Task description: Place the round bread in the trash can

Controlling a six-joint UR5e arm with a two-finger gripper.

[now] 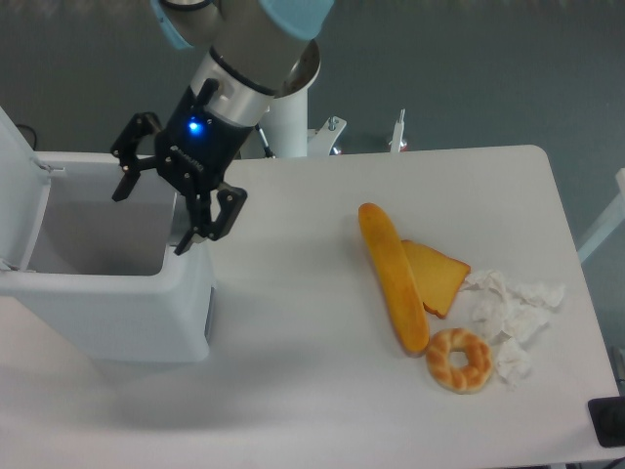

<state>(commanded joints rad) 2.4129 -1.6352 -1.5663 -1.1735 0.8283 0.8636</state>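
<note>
The trash can (107,318) is a large white bin at the table's left, with its lid (15,195) swung up and its pale grey inside showing. My gripper (153,215) hangs over the bin's right side with its black fingers (125,181) spread wide open and nothing between them. The round bread is not in view: it is neither on the table nor in the part of the bin's inside that shows.
A long orange-yellow baguette (393,278), a toast slice (441,277), a ring-shaped bread (459,361) and crumpled white paper (513,313) lie at the table's right. A black object (607,422) sits at the lower right corner. The arm's white base post (288,122) stands at the back.
</note>
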